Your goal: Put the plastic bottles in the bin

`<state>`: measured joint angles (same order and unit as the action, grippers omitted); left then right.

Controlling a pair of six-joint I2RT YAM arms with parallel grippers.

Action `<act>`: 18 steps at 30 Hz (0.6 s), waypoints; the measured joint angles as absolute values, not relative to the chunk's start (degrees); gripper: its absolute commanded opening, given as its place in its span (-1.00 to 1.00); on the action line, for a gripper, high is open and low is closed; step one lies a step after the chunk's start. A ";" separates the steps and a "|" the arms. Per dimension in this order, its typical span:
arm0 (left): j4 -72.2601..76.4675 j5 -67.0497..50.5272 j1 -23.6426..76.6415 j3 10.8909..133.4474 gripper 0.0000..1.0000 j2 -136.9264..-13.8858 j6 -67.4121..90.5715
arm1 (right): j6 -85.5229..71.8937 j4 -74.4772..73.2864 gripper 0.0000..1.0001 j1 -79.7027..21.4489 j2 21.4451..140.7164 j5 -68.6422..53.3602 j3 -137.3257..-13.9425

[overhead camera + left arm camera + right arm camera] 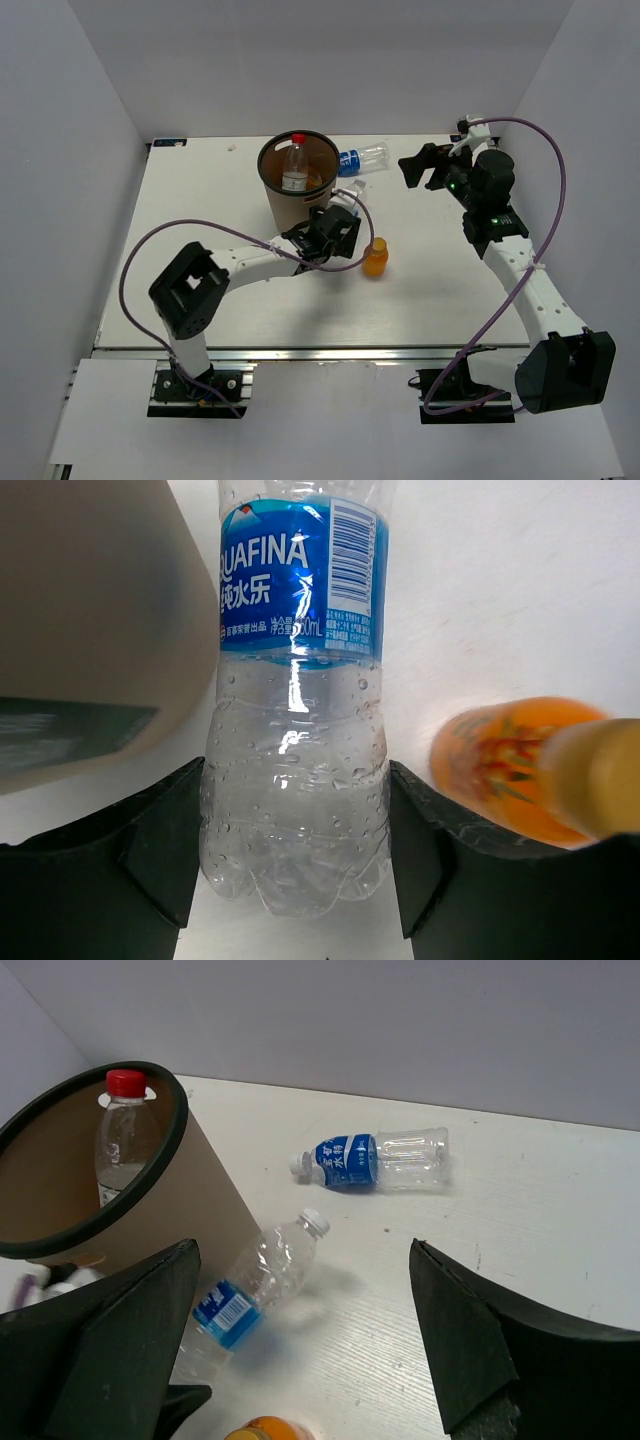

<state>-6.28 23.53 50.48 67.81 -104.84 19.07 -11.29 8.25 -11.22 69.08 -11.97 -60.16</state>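
My left gripper [341, 222] [296, 810] is shut on the base of a clear bottle with a blue label [296, 680] [353, 196] [255, 1290], right beside the bin's wall, cap pointing away from me. The tan bin [275, 195] [200, 1200] [90, 610] holds the red-capped bottle [295, 166] [122, 1130]; something orange [318, 181] shows beside it inside. A second blue-label bottle [362, 158] [375, 1160] lies behind the bin. An orange bottle [375, 258] [515, 765] [268, 1428] stands right of my left gripper. My right gripper [420, 167] [302, 1260] is open and empty, raised at the far right.
White walls close in the table [200, 290] on the left, back and right. The purple cable [135, 260] loops over the left side, and the right arm's cable [555, 200] arcs near the right wall.
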 measured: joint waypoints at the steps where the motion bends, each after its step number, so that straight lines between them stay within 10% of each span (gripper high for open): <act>1: -6.04 23.35 50.48 67.51 -0.61 -103.28 18.39 | -11.29 8.25 0.79 -11.22 69.10 -11.99 -60.14; 18: -0.34 12.75 50.54 71.64 -0.73 -84.38 12.47 | -11.35 8.73 0.79 -10.87 69.14 -12.14 -60.10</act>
<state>-0.34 12.75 50.54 71.64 -84.38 12.47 -11.35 8.73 -10.87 69.14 -12.14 -60.10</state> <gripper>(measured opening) 0.740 0.895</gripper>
